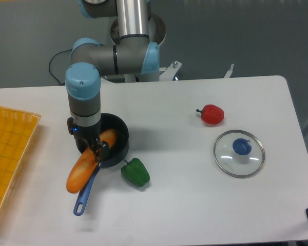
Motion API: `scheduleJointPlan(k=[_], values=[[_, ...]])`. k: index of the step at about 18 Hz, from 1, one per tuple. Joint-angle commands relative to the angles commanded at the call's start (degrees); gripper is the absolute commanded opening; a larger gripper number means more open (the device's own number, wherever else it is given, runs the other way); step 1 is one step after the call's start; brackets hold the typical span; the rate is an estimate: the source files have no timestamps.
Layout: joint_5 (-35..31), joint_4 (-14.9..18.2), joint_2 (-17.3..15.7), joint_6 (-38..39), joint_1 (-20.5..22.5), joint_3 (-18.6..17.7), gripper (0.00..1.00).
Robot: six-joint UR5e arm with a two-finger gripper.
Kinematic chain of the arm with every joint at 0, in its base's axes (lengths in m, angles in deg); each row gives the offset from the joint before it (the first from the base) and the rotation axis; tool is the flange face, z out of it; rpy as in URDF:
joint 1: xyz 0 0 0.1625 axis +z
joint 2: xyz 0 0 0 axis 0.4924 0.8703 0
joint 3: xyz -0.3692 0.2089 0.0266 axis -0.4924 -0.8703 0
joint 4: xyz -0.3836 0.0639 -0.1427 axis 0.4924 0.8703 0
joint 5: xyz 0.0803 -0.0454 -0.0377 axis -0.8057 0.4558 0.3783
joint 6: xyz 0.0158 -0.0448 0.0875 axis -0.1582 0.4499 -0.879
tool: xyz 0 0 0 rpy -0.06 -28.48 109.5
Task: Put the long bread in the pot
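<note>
The long bread (79, 175) is a glossy orange loaf held at a slant. Its upper end lies over the inside of the pot (121, 148) and its lower end hangs out over the table to the pot's lower left. My gripper (96, 149) points straight down at the pot's left rim and is open over the long bread around its middle. The pot is a small black saucepan whose blue handle (84, 196) runs toward the table's front, partly under the loaf. The arm hides the left part of the pot.
A green pepper (135, 172) lies just right of the pot handle. A red pepper (212, 114) and a glass lid with a blue knob (238, 153) are at the right. A yellow mesh tray (7, 154) fills the left edge.
</note>
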Motion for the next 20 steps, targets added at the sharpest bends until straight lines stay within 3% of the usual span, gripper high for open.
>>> scheduleJointPlan(k=[5,11,14,17,20], values=[[0.17,0.0,-0.17,-0.09,0.26,0.09,1.0],[0.0,0.79,-1.23,-0.26,1.93,4.13,1.0],[-1.92,6.74,-2.72,-2.18,2.9,4.83,1.0],[-6.84,14.83,-5.61,-15.51,4.3,5.62,1.0],[-9.92,17.31,-8.61,-25.9,6.06,5.63,1.0]])
